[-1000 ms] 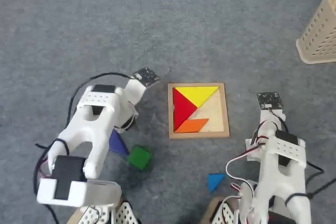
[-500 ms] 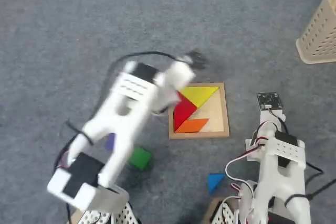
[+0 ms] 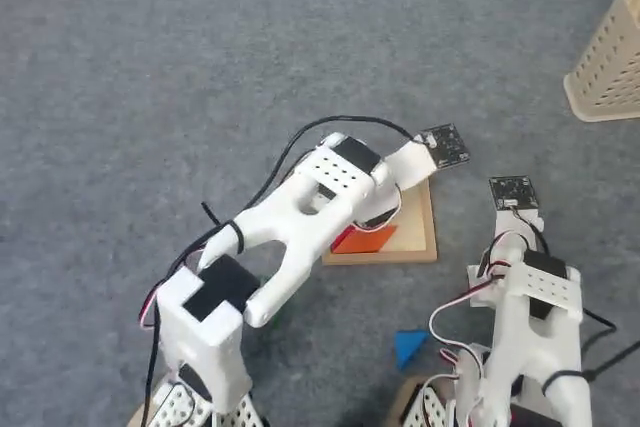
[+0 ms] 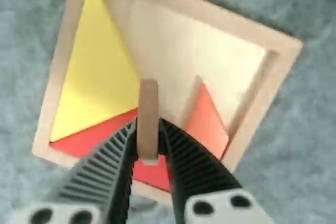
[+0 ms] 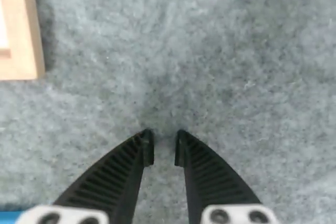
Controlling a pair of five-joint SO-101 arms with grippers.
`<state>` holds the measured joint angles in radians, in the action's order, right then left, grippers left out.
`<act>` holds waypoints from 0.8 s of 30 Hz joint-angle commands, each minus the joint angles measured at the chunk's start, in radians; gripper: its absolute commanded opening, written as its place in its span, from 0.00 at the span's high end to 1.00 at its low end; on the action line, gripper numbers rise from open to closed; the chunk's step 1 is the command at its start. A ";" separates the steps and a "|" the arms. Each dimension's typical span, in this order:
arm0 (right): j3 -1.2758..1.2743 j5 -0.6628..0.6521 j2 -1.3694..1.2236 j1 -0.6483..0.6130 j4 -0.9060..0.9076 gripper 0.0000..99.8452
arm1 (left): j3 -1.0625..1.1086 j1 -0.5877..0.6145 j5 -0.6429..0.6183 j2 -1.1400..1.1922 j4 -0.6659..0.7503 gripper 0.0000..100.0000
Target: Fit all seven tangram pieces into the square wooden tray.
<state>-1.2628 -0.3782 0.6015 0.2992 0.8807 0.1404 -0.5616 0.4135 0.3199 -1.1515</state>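
The square wooden tray [image 4: 269,98] holds a yellow triangle [image 4: 97,72], a red triangle [image 4: 100,132] and an orange piece [image 4: 207,121]; much of its floor is bare. My left gripper [image 4: 148,129] hangs right over the tray, shut on a thin tan piece [image 4: 148,100] held on edge. In the high view the left arm [image 3: 320,197] covers most of the tray [image 3: 430,237], with the orange piece [image 3: 365,239] peeking out. A blue triangle [image 3: 408,345] lies on the carpet in front. My right gripper [image 5: 164,142] sits just above the carpet beside the tray, fingers nearly together and holding nothing.
A beige perforated tower [image 3: 610,57] stands at the back right. A side of the tray [image 5: 21,35] lies close to the right gripper. Grey carpet stretches wide at the back and far left.
The left arm has swung from the carpet left of the tray to a spot over the tray, carrying the tan piece. The right arm has kept still.
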 commanded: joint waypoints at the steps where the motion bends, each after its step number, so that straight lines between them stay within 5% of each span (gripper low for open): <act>1: -0.009 -0.008 0.054 0.010 -0.031 0.93 | -0.045 -0.040 -0.003 -0.012 0.000 0.98; 5: -0.074 -0.009 0.176 0.008 -0.058 1.00 | -0.045 -0.071 -0.003 -0.006 -0.012 0.98; 18: -0.253 -0.018 0.579 0.004 -0.010 0.97 | -0.030 -0.072 0.023 -0.003 -0.034 0.98; 24: -0.265 -0.018 0.608 0.004 0.004 0.97 | -0.019 -0.069 0.025 -0.003 -0.032 0.89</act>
<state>-1.5405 -0.3859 1.1845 0.2961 0.8700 0.1373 -0.6276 0.4242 0.3214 -1.1822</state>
